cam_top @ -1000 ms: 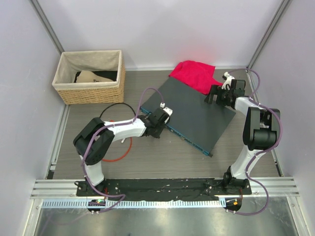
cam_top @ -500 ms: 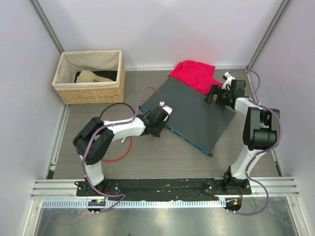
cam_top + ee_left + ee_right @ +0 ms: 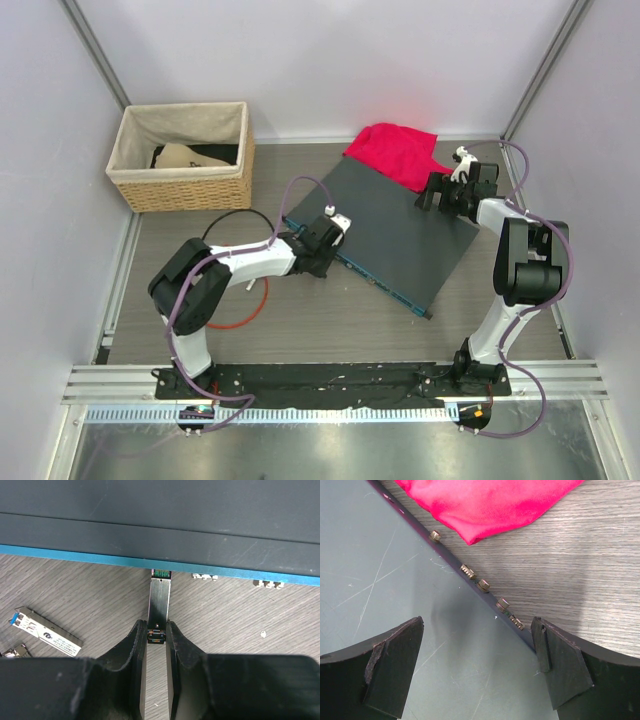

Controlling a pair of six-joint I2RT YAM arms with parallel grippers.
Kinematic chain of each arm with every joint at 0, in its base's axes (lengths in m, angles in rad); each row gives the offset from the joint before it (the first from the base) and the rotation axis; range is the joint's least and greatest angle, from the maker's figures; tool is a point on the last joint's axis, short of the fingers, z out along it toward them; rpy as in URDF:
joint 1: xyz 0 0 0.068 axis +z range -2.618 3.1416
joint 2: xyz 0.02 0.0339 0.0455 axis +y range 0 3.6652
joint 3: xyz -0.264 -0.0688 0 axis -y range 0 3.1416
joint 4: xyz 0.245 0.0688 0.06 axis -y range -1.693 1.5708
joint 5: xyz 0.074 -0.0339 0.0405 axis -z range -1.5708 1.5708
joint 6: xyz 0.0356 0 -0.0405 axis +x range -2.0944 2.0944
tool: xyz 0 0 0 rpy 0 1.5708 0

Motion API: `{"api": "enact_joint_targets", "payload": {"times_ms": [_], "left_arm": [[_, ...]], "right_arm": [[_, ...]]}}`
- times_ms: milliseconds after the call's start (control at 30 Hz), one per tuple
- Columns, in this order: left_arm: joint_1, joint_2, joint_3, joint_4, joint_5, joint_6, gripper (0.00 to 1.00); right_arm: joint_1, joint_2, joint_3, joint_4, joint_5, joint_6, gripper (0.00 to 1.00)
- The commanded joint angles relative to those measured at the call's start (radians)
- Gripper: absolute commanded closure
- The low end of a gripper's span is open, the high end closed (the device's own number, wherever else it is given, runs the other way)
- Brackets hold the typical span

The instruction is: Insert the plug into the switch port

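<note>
Plug (image 3: 160, 599): a slim metal module is held at its rear end and pointed straight at the front face of the switch (image 3: 395, 225).
Plug tip: it is seen at the mouth of the switch port (image 3: 161, 573), touching the teal face; the depth of entry cannot be told.
Switch port: one socket in the row along the narrow teal front face of the switch, toward the left end of that face in the top view.
Left gripper (image 3: 156, 631): it is set just in front of the teal face, and its jaws are drawn narrow and clamped on the plug.
Right gripper (image 3: 477, 652): it is positioned over the rear edge of the switch, opposite the teal face. The jaws are spread wide and nothing is held. Contact with the lid cannot be told.
Spare module (image 3: 46, 631): a second module with a blue end lies on the table (image 3: 240, 625) near the teal face, left of the plug.
Red cloth (image 3: 485, 502): it lies on the table beside the rear edge of the switch.
Screws (image 3: 483, 585): a row is fitted along the rear edge of the switch.
Basket (image 3: 180, 187): a woven basket stands well apart from the switch, beyond its left corner.
</note>
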Motion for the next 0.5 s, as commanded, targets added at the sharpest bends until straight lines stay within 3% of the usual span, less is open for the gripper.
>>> {"api": "enact_joint_targets", "payload": {"times_ms": [0, 467], "left_arm": [[0.018, -0.045, 0.031, 0.044, 0.0, -0.018, 1.0], [0.024, -0.049, 0.04, 0.049, 0.061, -0.032, 1.0]], "right_arm": [[0.019, -0.04, -0.025, -0.028, -0.046, 0.037, 0.02], [0.021, -0.043, -0.03, -0.019, -0.045, 0.041, 0.01]]}}
